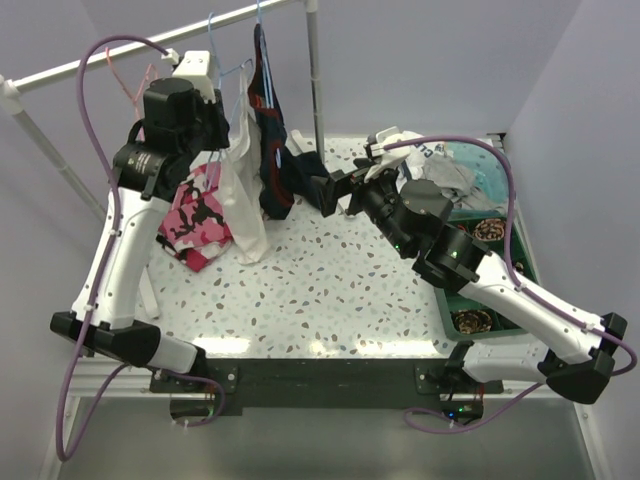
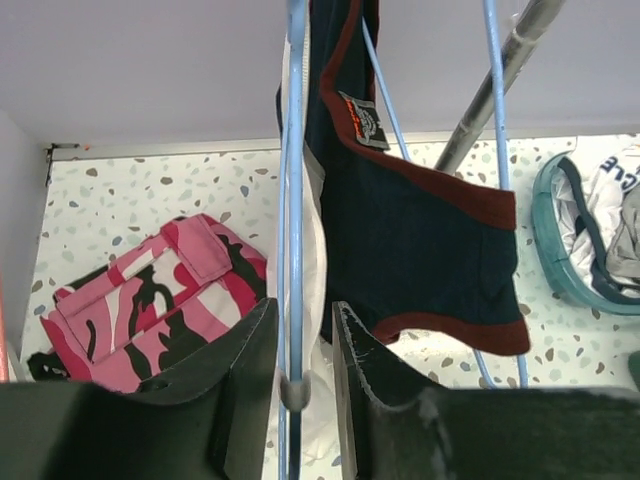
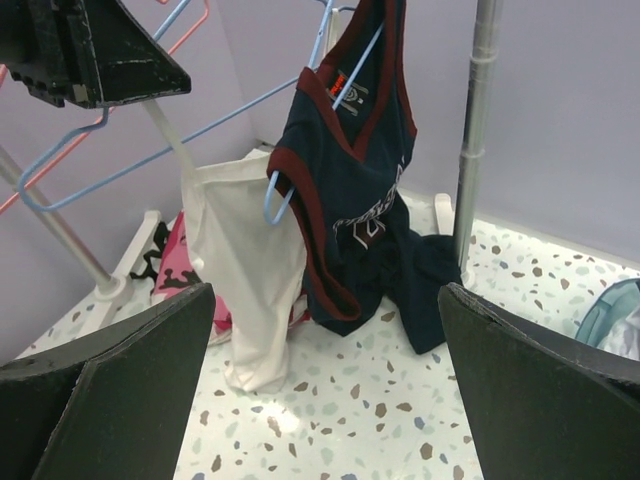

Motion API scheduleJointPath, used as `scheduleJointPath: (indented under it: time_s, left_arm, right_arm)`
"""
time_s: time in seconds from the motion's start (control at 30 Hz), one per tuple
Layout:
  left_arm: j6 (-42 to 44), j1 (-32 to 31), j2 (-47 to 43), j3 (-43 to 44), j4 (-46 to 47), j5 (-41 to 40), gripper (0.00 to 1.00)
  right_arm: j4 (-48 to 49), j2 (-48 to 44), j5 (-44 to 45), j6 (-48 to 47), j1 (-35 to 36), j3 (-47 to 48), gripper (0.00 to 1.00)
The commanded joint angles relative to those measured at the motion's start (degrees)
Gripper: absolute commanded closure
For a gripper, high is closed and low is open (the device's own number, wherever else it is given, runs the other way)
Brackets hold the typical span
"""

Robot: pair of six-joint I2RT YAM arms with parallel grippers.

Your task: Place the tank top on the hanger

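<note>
Lets go of the hanger point(image 2: 293, 200) on the rail point(image 1: 50, 70) with the left gripper point(image 2: 303, 305). Jaws drawn close on both sides of the blue wire, but judged as opening to release it. Hanger hanging from the rail by its hook.

Has the tank top point(image 3: 245, 270) hanging at the hanger. One strap running up to the place of the grip; cannot tell whether looped over the wire or pinched together with it. Rest of the white cloth hanging limp and long toward the table point(image 1: 340, 290); touching it or not, cannot tell. Whether both straps are on the hanger, cannot tell either.

Spreads the right gripper point(image 3: 325, 290) wide, with nothing between the fingers, near the tank top and facing the navy garment point(image 3: 350, 190). Placed so, by my judgement, to wait.

Counting hangers: three. Two blue, namely the one bearing the tank top and a second blue hanger point(image 2: 492, 100) bearing the navy garment on the rail, and one pink hanger point(image 3: 190, 30).

Counting garments outside the basket point(image 2: 545, 250): three. One white, one navy, one pink camouflage garment point(image 2: 150, 300) lying on the table. More clothes bundled in the basket, too crumpled to count.
</note>
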Motion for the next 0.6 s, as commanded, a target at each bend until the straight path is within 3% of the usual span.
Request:
scheduleJointPath:
  time_s: [0.0, 0.13, 0.27, 0.47, 0.5, 0.57]
  left_arm:
    - [-0.34, 0.56, -3.85, -0.21, 3.68, 2.7, 0.62]
    - [-0.25, 0.56, -6.57, -0.73, 3.94, 4.55, 0.47]
    - [-0.25, 0.56, -11.41, -4.42, 6.22, 5.69, 0.46]
    - [-0.95, 0.47, -17.12, -6.27, 8.69, 11.82, 0.37]
    - [-0.86, 0.47, -18.09, -6.53, 9.13, 13.5, 0.24]
    - [-0.95, 0.47, -19.23, -7.24, 9.66, 15.0, 0.19]
  right_arm:
    - [1.73, -1.63, -0.74, 0.59, 0.13, -0.74, 0.02]
    - [2.09, -1.46, -1.09, 0.16, 0.04, -1.18, 0.01]
    - [1.65, -1.19, -1.36, 0.33, 0.04, -1.53, 0.01]
    - [0.24, -1.71, -0.66, 0.86, 0.04, -2.14, 0.01]
    - [0.15, -1.89, -0.74, 1.03, 0.13, -2.4, 0.01]
    - [-0.28, -2.77, -0.57, 1.38, 0.04, -3.19, 0.02]
